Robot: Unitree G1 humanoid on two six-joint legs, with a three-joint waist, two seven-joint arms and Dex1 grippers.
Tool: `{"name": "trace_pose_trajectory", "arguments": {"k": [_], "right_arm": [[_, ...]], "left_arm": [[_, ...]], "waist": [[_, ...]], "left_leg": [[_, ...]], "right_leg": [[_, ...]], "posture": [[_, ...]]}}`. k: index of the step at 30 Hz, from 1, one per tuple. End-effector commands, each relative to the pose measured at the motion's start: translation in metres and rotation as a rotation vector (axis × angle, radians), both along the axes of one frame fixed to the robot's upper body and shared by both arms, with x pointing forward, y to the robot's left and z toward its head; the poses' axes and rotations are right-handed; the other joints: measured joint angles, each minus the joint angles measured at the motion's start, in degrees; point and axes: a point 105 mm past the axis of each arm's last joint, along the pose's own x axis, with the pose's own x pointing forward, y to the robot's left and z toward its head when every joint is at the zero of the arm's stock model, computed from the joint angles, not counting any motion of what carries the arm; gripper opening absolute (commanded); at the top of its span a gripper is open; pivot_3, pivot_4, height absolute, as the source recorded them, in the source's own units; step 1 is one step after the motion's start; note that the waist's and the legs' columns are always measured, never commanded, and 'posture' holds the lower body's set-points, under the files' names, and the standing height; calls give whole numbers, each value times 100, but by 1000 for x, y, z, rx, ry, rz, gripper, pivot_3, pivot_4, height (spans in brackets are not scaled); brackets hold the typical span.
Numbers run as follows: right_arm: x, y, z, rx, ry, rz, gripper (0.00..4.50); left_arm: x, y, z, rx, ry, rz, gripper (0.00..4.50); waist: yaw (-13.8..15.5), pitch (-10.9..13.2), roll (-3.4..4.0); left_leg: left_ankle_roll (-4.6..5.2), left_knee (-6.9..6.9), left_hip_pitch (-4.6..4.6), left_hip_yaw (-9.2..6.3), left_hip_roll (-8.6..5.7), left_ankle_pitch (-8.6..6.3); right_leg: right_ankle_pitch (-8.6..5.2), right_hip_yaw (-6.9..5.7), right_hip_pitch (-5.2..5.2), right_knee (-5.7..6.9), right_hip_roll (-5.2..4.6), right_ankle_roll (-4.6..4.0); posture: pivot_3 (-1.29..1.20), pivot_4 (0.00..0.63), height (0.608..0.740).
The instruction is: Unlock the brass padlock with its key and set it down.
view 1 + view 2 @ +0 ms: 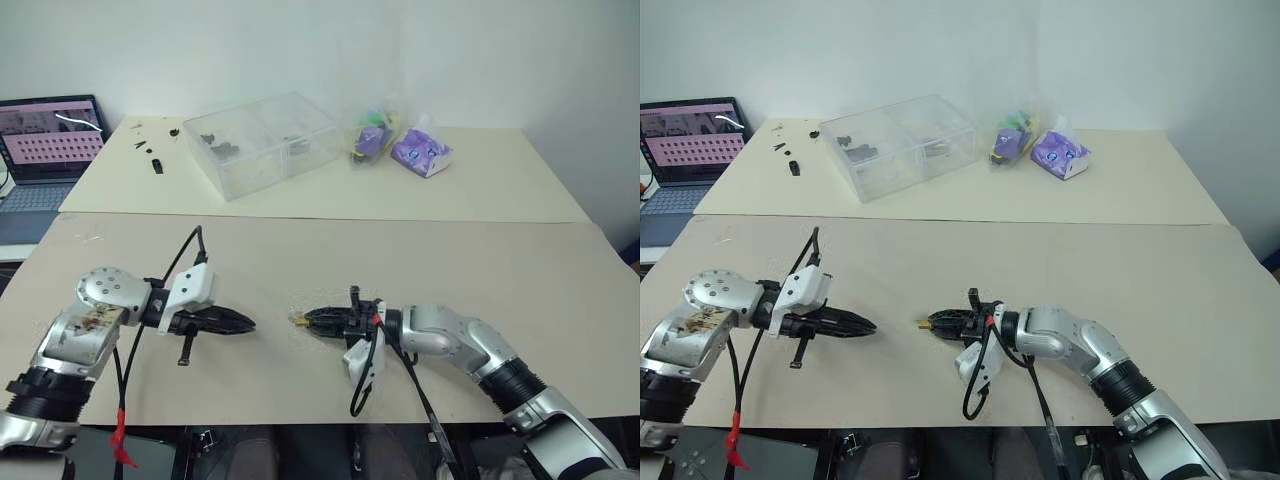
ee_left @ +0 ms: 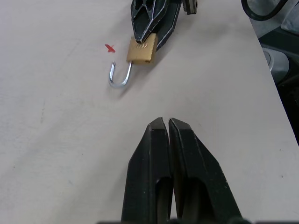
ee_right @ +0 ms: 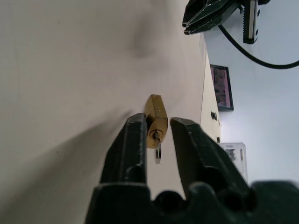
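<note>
Closest to my head camera sit both arms, low over the beige table [image 1: 480, 250]; my left gripper [image 2: 167, 125] has its fingers pressed together with nothing between them, pointing toward the lock from about nine o'clock of it, and I judge it is parked there because its part of the job looks finished. My right gripper [image 3: 156, 122] reaches in from three o'clock; its fingers [image 3: 133, 140] stand slightly apart on either side of the brass padlock [image 2: 142, 48], and I cannot tell whether they touch it, so I read this as the release. That padlock lies on the table near the centre, silvery shackle [image 2: 119, 77] swung open into a hook, key [image 3: 158, 151] in the keyhole at the gripper end; unlocked and set down, by my reckoning. At one o'clock of the lock is a red cross mark [image 2: 110, 48]; far off at twelve o'clock stands a clear plastic box [image 1: 262, 142].
</note>
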Motion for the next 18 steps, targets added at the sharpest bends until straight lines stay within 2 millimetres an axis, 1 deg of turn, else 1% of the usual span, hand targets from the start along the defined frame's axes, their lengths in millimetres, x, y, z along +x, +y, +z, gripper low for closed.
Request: {"name": "trace_pose_trajectory", "arguments": {"k": [1, 2, 7, 10, 11, 14, 16, 18], "right_arm": [[6, -5, 3, -3, 35, -44, 2392], [7, -7, 0, -24, 51, -54, 2718], [12, -25, -3, -73, 164, -129, 2718], [15, -43, 7, 11, 420, -269, 2718], [15, -46, 10, 35, 475, -292, 2718], [13, -60, 16, 227, 819, -419, 2718], [10, -64, 18, 304, 951, -456, 2718], [7, -67, 20, 444, 1083, -504, 2718]], "left_arm": [[3, -4, 8, -6, -44, -17, 155], [3, -5, 8, -8, -45, -18, 155], [4, -6, 8, -10, -50, -20, 155], [5, -7, 9, -15, -58, -26, 155], [5, -8, 9, -16, -59, -27, 155], [6, -10, 10, -33, -74, -27, 155], [7, -12, 11, -48, -79, -26, 155], [7, -14, 11, -61, -91, -22, 155]], "waist": [[-3, 0, 0], [-3, 0, 0], [0, 0, 0], [35, 0, 0], [57, 0, 0], [123, 0, 0], [130, 0, 0], [136, 0, 0]], "left_leg": [[0, 0, 0, 0, 0, 0], [0, 0, 0, 0, 0, 0], [0, 0, 0, 0, 0, 0], [0, 0, 0, -1, 0, 0], [0, 0, 1, -2, 1, 0], [0, 0, 1, -1, 2, 0], [0, 0, 3, -1, 5, 0], [-1, 0, 4, -1, 6, -1]], "right_leg": [[0, 0, 0, 0, 0, 0], [0, 0, 0, 1, 0, 0], [0, 0, 0, 0, 0, 0], [0, 0, 3, 0, 0, 0], [0, 0, 5, -1, 0, 0], [1, 0, 5, -1, -1, -1], [2, -1, 5, 0, -1, -2], [2, -2, 4, 0, -1, -3]], "posture": [[0, 150, 726], [0, 150, 726], [0, 150, 726], [0, 150, 726], [0, 150, 726], [0, 150, 726], [0, 150, 726], [0, 150, 726]]}}
